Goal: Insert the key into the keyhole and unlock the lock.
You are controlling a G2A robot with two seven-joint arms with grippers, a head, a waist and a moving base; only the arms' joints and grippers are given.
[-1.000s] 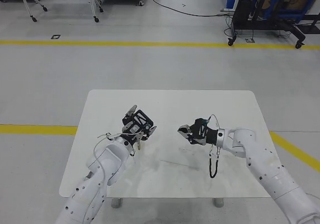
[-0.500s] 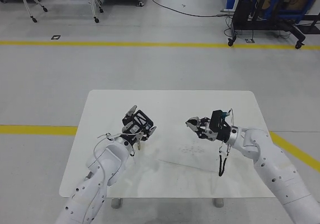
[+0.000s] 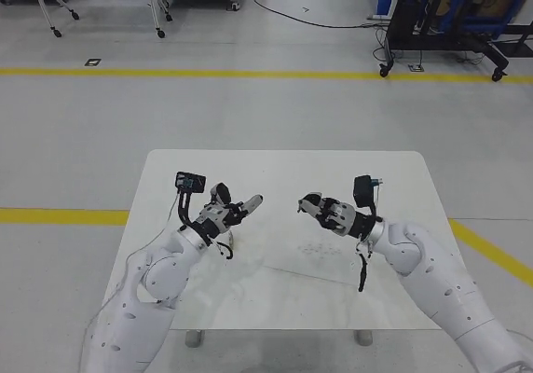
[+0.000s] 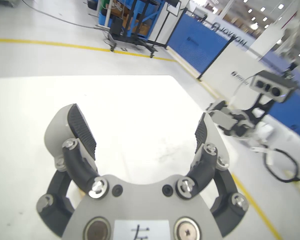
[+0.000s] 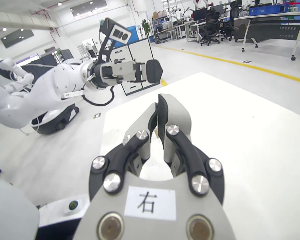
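Your grey, black-padded left gripper (image 4: 138, 116) hangs over the white rectangular table (image 3: 285, 168) with its jaws spread wide, grasping nothing. Your matching right gripper (image 5: 158, 108) faces it above the table's middle, jaws clenched with nothing between them. I cannot tell where the key and lock lie (so confirm that first). Advance blindly and the facing grippers could collide over the table.

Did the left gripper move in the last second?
Yes. The left gripper twisted; its wrist camera swung toward the table's left edge.

Seen from the left wrist, the right tool (image 4: 216, 109) is blurred.
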